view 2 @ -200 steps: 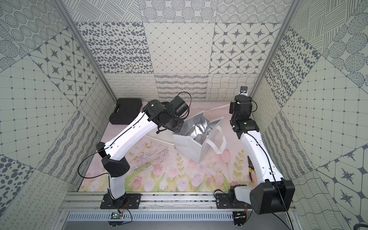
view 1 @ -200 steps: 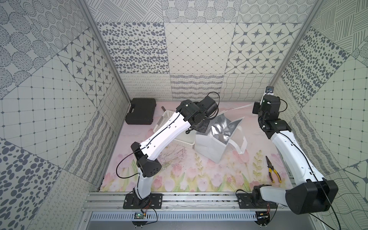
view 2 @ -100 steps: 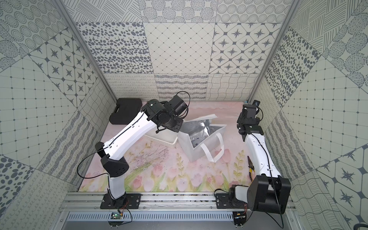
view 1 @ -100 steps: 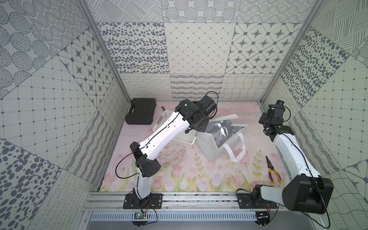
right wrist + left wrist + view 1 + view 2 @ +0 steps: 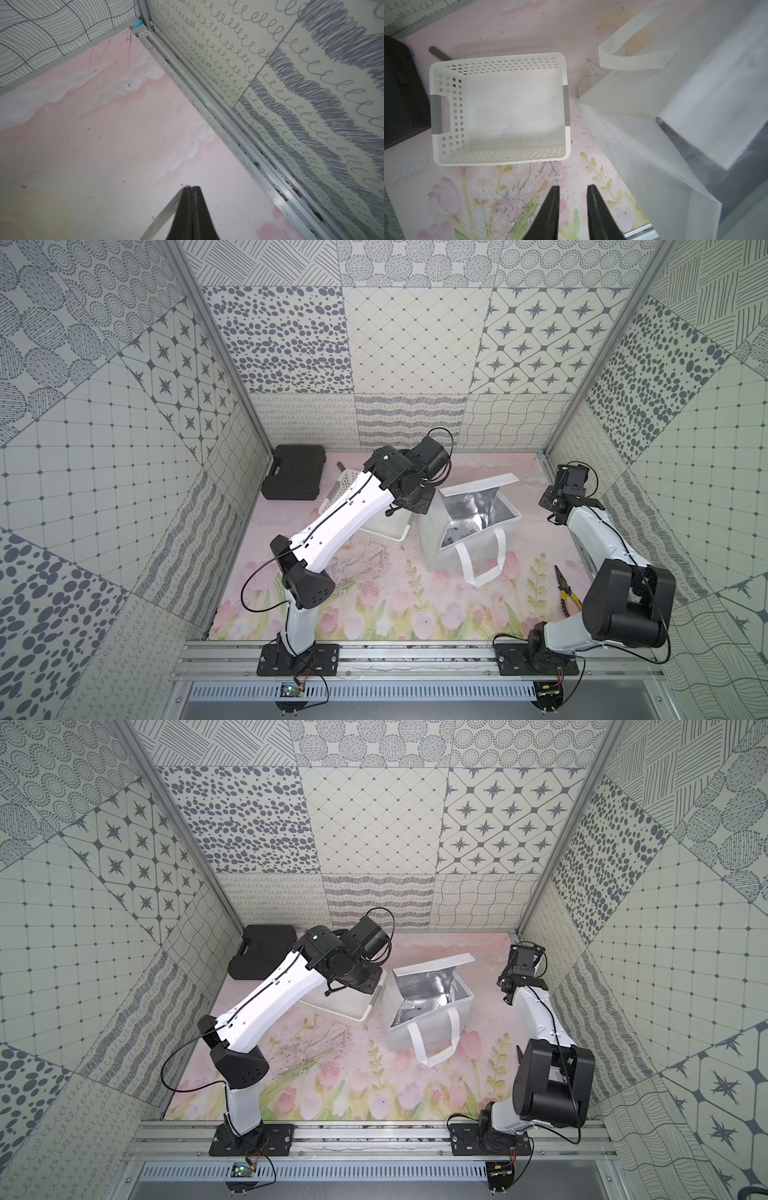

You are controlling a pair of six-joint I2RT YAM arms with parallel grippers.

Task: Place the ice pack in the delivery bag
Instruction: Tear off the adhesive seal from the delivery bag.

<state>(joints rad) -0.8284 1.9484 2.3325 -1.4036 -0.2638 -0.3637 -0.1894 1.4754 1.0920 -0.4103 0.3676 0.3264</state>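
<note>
Lying on the bottom of the boxy white foil-lined delivery bag [image 5: 434,547], the small whitish ice pack [image 5: 455,536] is nearer the left pincer [image 5: 573,187], whose jaws stand apart and empty. The right pincer [image 5: 191,187], pressed closed on nothing, hovers well apart.

White delivery bag [image 5: 432,531] lined silver; white perforated basket [image 5: 500,64]; pink floral table [image 5: 374,601].

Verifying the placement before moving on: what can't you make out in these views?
- Small whitish printed ice pack pouch: only a tiny patch inside the foil-lined white tote bag in a top view; the left wrist view blurs the bag's inside.
- Left gripper: hidden under its own wrist in both top views.
- White perforated plastic basket: mostly covered by the left arm in both top views.
</note>
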